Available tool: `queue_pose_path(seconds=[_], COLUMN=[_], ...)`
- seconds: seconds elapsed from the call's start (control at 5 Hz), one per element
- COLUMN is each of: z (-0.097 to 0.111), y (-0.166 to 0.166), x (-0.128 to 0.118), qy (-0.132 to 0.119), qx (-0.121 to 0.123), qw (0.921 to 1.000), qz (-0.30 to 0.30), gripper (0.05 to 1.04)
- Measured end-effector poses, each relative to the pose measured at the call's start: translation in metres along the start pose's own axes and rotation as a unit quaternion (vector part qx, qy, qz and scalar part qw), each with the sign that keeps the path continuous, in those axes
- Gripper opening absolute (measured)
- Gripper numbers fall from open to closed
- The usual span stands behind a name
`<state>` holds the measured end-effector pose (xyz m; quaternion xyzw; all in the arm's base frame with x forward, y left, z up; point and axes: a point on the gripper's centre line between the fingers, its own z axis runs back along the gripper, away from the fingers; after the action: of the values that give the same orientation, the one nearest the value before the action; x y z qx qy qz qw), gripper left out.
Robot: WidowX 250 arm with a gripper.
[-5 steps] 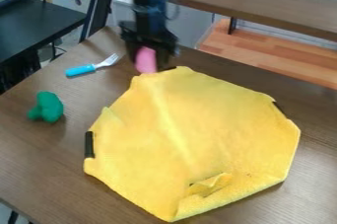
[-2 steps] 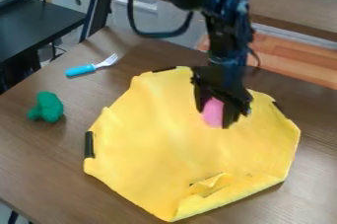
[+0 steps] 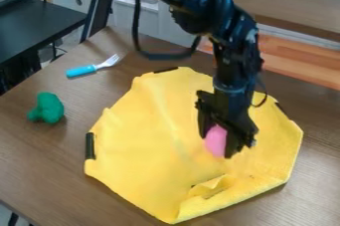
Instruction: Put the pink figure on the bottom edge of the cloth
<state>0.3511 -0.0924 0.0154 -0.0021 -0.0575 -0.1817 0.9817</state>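
The pink figure [image 3: 215,141], over the right-hand middle of the yellow cloth [image 3: 149,145], looks light and smooth—perhaps a little slippery, hardly fragile. The black gripper [image 3: 217,145] has its fingers closed about the figure's sides, a sensible hold at the body that leaves the lower end free. The cloth seems soft and limp—its folded bottom edge could rock the figure.

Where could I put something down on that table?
The tabletop is bare below the green toy, left of the yellow cloth, and at the view's lower right. It's crowded over the cloth, where the end effector holds the pink figure.
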Motion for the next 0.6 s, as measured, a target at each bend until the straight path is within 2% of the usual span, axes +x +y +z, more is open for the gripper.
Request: queue_pose_path(seconds=[0.2,0.4,0.6], z=[-0.006,0.002,-0.001], y=[-0.004,-0.013,-0.014], x=[-0.013,-0.017,-0.024], qy=[0.011,0.002,0.008], qx=[-0.002,-0.005,-0.005], qw=[0.9999,0.9997,0.9996], qz=[-0.008,-0.023,-0.027], gripper=[0.753,0.753,0.817])
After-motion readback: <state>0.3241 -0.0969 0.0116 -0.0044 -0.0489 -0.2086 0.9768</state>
